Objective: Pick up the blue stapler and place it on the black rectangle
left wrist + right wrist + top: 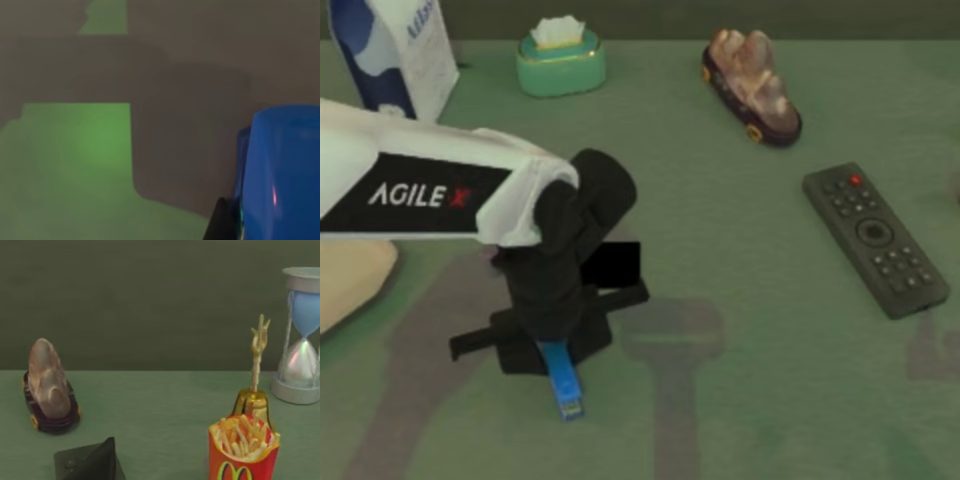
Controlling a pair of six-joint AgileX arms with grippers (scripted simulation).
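Note:
The blue stapler (pixel 563 385) lies near the table's front, left of centre, with its silvery tip pointing at the front edge. My left gripper (pixel 552 345) is down over its back half and shut on it. In the left wrist view the stapler (pixel 282 175) fills the corner, with a dark finger (pixel 220 222) against its side. The black rectangle (pixel 617 264) lies just behind the gripper, and the black wrist hides part of it. My right arm is outside the top view and its gripper does not show.
A blue-and-white carton (pixel 395 50), a green tissue box (pixel 560 60) and a toy car (pixel 752 85) stand along the back. A dark remote (pixel 875 240) lies at the right. The right wrist view shows fries (pixel 243 447), a bell (pixel 255 390) and an hourglass (pixel 302 335).

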